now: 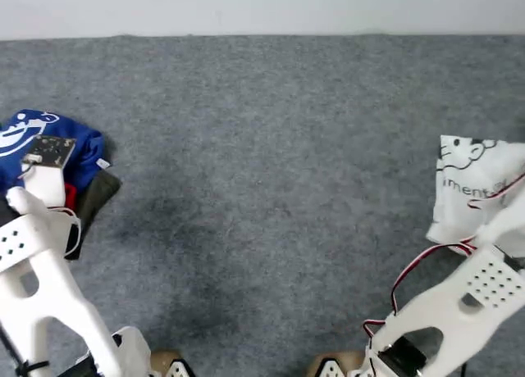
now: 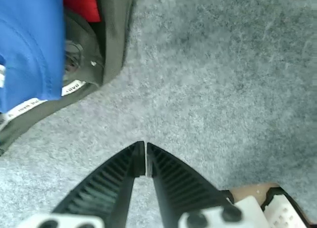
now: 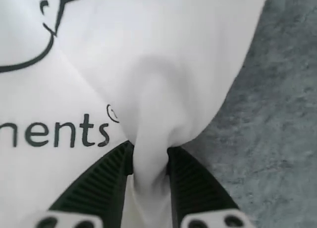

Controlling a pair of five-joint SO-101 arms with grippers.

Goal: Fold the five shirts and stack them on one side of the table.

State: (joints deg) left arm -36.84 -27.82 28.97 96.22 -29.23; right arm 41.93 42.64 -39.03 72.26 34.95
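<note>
A pile of shirts lies at the table's left edge: a blue shirt (image 1: 33, 139) on top, a red one (image 2: 80, 3) and a dark olive one (image 1: 97, 194) under it. My left gripper (image 2: 145, 157) hovers beside the pile over bare grey cloth, its black fingers shut with nothing between them. At the right edge a white shirt (image 1: 476, 184) with black print lies bunched. My right gripper (image 3: 148, 161) is shut on a raised fold of the white shirt (image 3: 148, 79), the cloth pinched between both fingers.
Grey felt covers the table (image 1: 271, 164), with a wide bare stretch between the two arms. A white wall runs along the far edge. Red and black cables (image 1: 422, 266) hang from the right arm.
</note>
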